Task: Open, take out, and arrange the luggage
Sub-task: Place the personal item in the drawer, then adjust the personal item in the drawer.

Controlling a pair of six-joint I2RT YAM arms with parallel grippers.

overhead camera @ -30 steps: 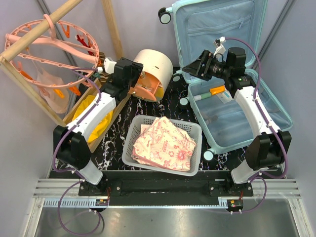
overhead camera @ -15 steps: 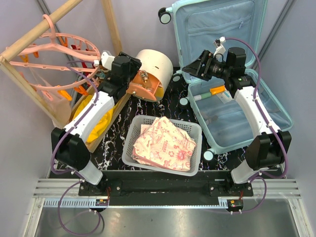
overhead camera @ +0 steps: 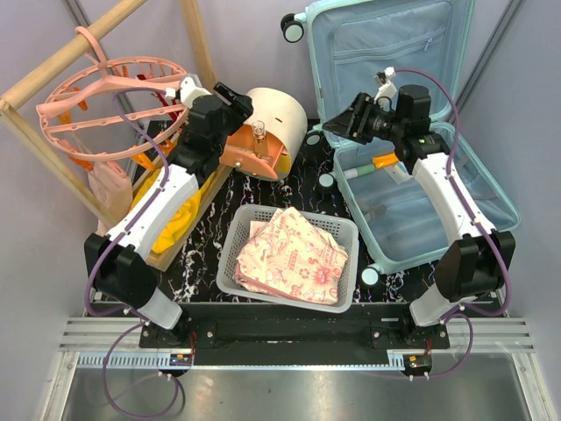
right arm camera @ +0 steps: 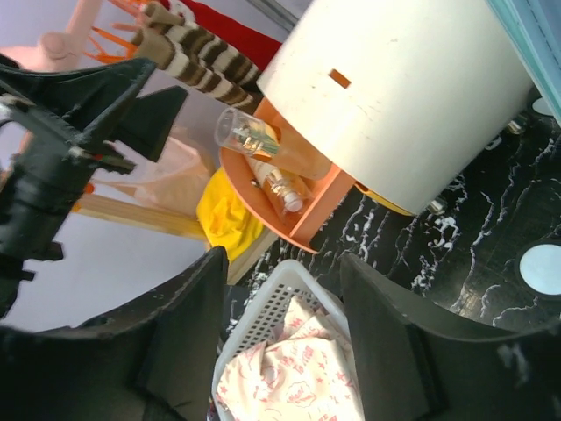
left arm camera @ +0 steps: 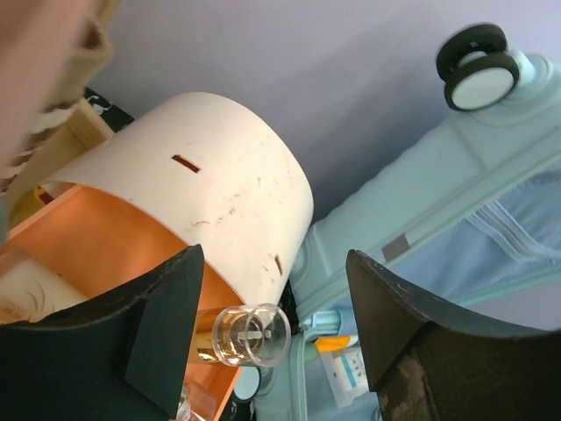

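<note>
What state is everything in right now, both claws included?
luggage: open, lid raised, small items in the lower half.
drawer box: orange drawer pulled out, bottles in it.
basket: holds folded floral cloth.
left claw: open, empty, by the drawer.
right claw: open, empty, beside the luggage.

A plain lilac-grey backdrop point(overhead camera: 245, 35) surrounds the scene; seen from above, it could be wall or floor. A black, white-veined marble-patterned tabletop point(overhead camera: 298, 197) fills the middle. At the far left stands a frame of pale wooden poles point(overhead camera: 197, 35). Thin dark bars point(overhead camera: 504, 35) slant across both far corners. A slotted aluminium rail point(overhead camera: 88, 338) borders the near edge, with a brushed metal sheet point(overhead camera: 280, 390) nearer still. Light is soft and even.
</note>
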